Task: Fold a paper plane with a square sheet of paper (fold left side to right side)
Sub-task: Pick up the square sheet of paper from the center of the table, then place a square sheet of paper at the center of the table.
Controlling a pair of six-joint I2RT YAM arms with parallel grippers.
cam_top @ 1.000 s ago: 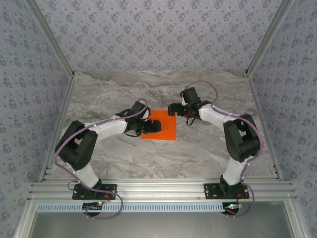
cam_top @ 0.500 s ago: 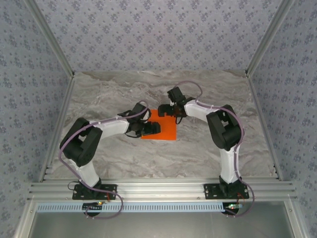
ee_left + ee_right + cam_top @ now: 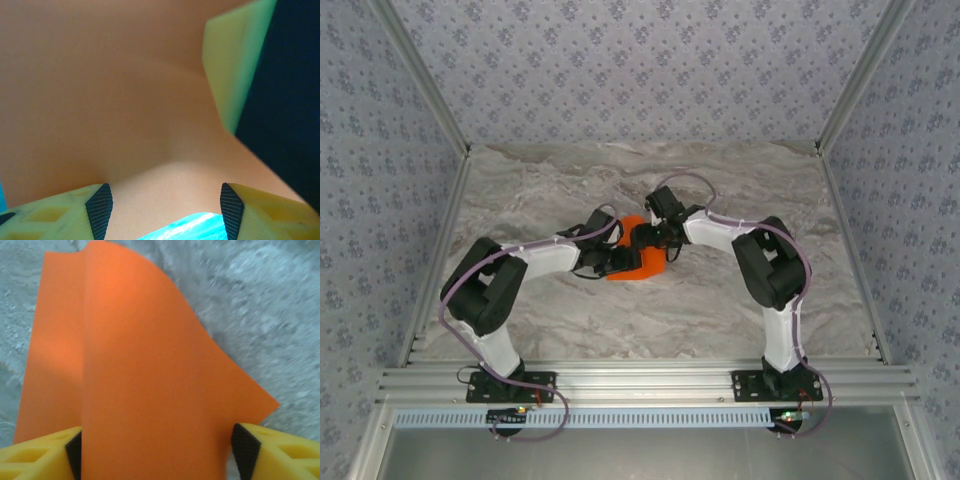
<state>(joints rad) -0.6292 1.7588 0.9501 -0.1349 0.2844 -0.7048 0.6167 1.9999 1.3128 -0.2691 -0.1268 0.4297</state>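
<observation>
The square sheet of paper (image 3: 648,268) lies mid-table, bright orange and mostly covered by both grippers. My left gripper (image 3: 626,260) rests over its left part, open; in the left wrist view the paper (image 3: 125,100) bulges up in front of the left gripper (image 3: 165,212). My right gripper (image 3: 646,238) is at the sheet's far right part, open. In the right wrist view the paper (image 3: 150,380) curls up in a raised flap between the spread fingers of the right gripper (image 3: 157,452). One right finger (image 3: 227,65) looms close in the left wrist view.
The marble-patterned table (image 3: 740,300) is bounded by patterned walls on three sides, with metal posts (image 3: 440,110) at the corners. An aluminium rail (image 3: 640,385) with both arm bases runs along the near edge.
The right gripper has swept left onto the sheet, whose right part has lifted and curled leftward, so less orange shows from above. The left gripper has stayed nearly still on the paper.
</observation>
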